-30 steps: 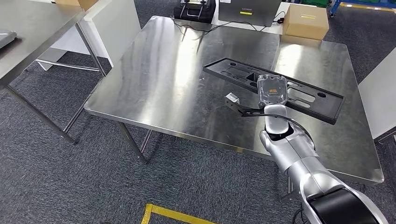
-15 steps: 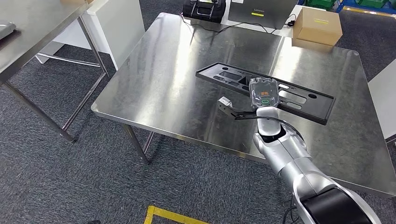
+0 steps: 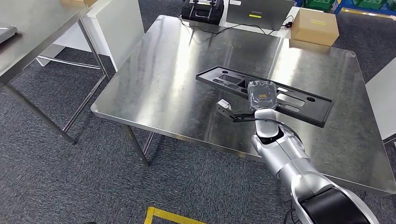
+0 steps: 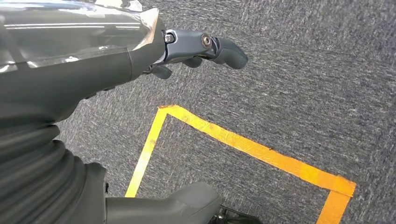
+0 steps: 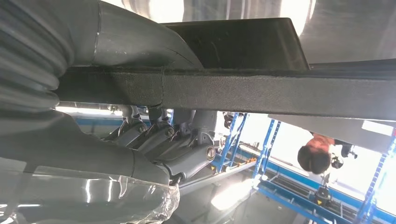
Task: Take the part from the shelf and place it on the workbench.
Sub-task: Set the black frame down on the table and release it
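Filling most of our head view, the steel workbench (image 3: 177, 70) has the long black part (image 3: 224, 79) held above its right half. Our right hand (image 3: 261, 94) grips that part's near edge, thumb (image 5: 140, 51) on one face, fingers (image 5: 177, 140) on the other. A cardboard box (image 3: 314, 27) stands closed, contents unseen. Our left hand (image 4: 187, 46) hangs over the carpet, fingers curled on nothing.

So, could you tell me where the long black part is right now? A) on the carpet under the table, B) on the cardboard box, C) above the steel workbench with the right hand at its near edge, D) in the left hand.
C: the black part is held above the steel workbench, with the right hand at its near edge.
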